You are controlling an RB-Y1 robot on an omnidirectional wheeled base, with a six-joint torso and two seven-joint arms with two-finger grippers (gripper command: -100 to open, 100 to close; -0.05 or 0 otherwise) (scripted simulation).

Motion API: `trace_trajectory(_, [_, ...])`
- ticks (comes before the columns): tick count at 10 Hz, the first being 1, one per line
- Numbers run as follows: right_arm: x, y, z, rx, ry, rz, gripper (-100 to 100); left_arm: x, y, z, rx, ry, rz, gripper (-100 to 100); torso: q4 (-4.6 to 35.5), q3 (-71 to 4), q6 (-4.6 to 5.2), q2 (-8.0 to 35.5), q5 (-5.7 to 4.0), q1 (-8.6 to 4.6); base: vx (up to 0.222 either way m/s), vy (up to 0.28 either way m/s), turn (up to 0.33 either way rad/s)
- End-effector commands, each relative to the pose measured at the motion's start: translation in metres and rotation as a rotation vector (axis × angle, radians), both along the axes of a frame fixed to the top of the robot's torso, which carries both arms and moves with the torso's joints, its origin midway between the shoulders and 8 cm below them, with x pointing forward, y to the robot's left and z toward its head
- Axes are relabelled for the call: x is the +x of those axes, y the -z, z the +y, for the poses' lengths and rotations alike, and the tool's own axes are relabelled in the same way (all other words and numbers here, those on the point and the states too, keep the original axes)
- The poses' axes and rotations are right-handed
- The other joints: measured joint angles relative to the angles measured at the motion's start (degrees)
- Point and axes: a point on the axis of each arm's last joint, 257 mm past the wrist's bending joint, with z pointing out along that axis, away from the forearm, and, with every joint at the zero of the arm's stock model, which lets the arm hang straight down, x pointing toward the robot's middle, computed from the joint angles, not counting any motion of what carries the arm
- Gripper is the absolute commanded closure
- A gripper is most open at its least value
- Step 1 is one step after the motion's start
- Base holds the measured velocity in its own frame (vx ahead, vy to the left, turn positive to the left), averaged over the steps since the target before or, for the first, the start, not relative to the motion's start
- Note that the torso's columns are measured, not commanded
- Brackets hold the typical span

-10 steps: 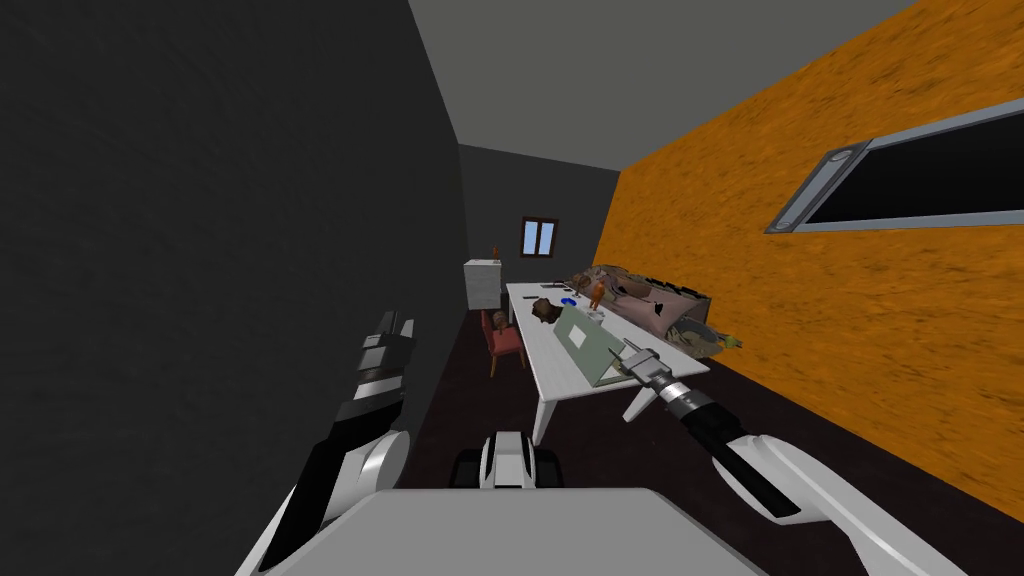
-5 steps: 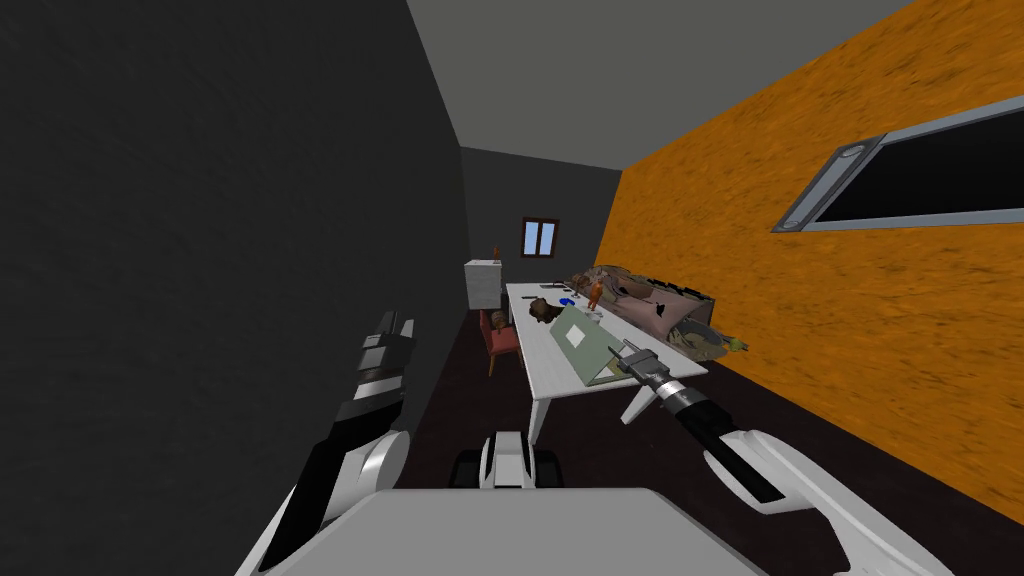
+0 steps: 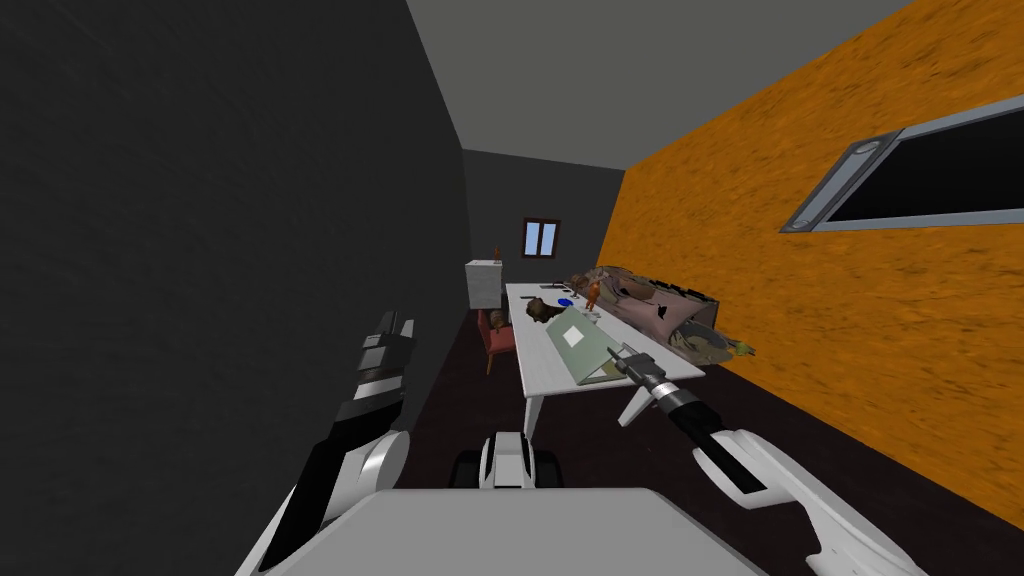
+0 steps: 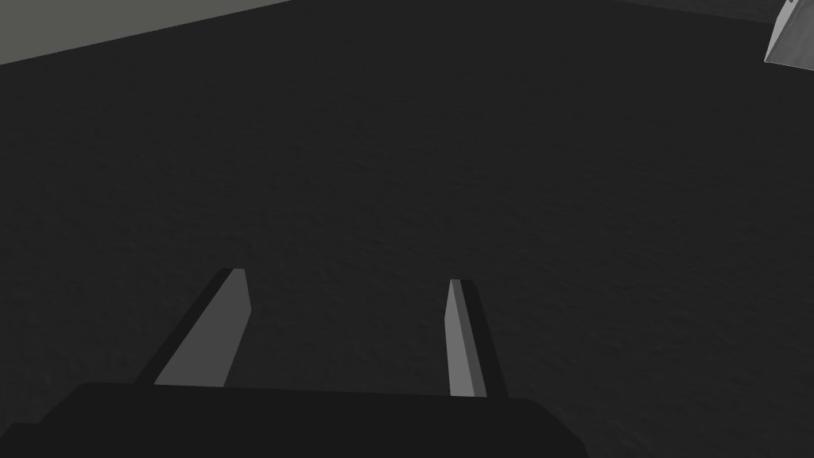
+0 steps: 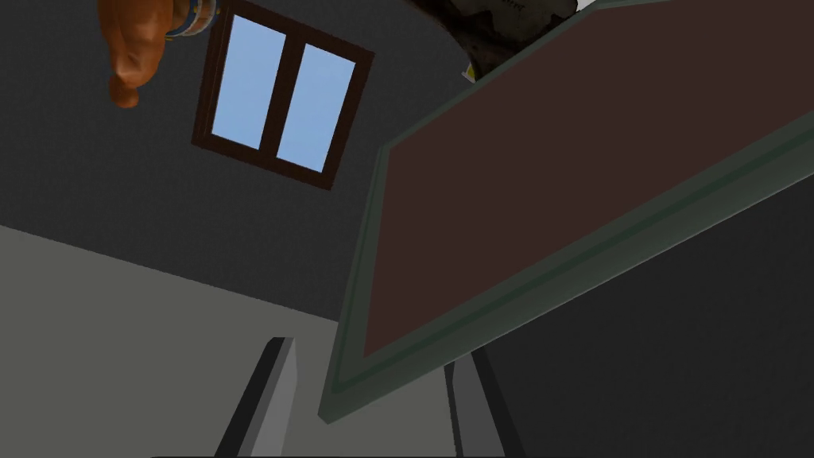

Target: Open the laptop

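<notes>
Laptop (image 3: 582, 345) partly open.
Right gripper (image 5: 372, 350), fingers apart and clamping nothing, straddles the lid (image 5: 572, 183) corner; more lifting probably remains.

Long white table (image 3: 545, 372) running down a narrow room, dark grey wall (image 3: 200, 250) on one side, orange wall (image 3: 800, 330) on the other. Red chair (image 3: 503, 340) at the table's side, white cabinet (image 3: 483, 283) past it, small window (image 3: 540, 238) on the far wall. On the tabletop: an orange figurine (image 3: 592, 292), something blue (image 3: 566, 301), a brown lump (image 3: 543, 311). Heap of clutter (image 3: 665, 310) along the orange wall, grey-framed black panel (image 3: 920, 170) higher up.
</notes>
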Motion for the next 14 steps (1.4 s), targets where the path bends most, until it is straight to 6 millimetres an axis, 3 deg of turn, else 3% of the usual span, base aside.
trace_trajectory(1, [0.001, 0.005, -0.001, 0.039, 0.005, 0.006, 100, 0.0, 0.0, 0.0, 0.0, 0.0, 0.0, 0, 0.0, 0.0, -0.02, 0.0, 0.0, 0.04, -0.012, -0.038, 0.009])
trace_trajectory(5, [0.007, 0.046, 0.007, 0.255, 0.029, 0.034, 100, 0.0, 0.0, 0.0, 0.0, 0.0, 0.0, 0, 0.0, 0.0, -0.1, 0.0, 0.01, 0.08, -0.021, -0.116, 0.043])
trace_trajectory(6, [0.007, 0.046, 0.007, 0.255, 0.029, 0.034, 100, 0.0, 0.0, 0.0, 0.0, 0.0, 0.0, 0, 0.0, 0.0, -0.1, 0.0, 0.04, 0.13, -0.013, -0.064, 0.025])
trace_trajectory(10, [0.011, 0.078, 0.02, 0.421, 0.041, 0.056, 100, 0.0, 0.0, 0.0, 0.0, 0.0, 0.0, 0, 0.1, 0.0, -0.31, 0.1, 0.09, 0.37, -0.028, -0.084, 0.024])
trace_trajectory(11, [0.015, 0.055, 0.004, 0.389, 0.052, 0.039, -100, 0.0, 0.0, 0.0, 0.0, 0.0, 0.0, 0, 0.0, 0.0, -0.24, 0.1, 0.08, 0.34, -0.027, -0.029, 0.039])
trace_trajectory(14, [0.015, 0.038, -0.009, 0.387, 0.059, 0.038, -100, 0.0, 0.0, 0.0, 0.0, 0.0, 0.0, 0, 0.3, 0.0, -0.04, 0.2, 0.44, 0.51, -0.007, 0.049, 0.014])
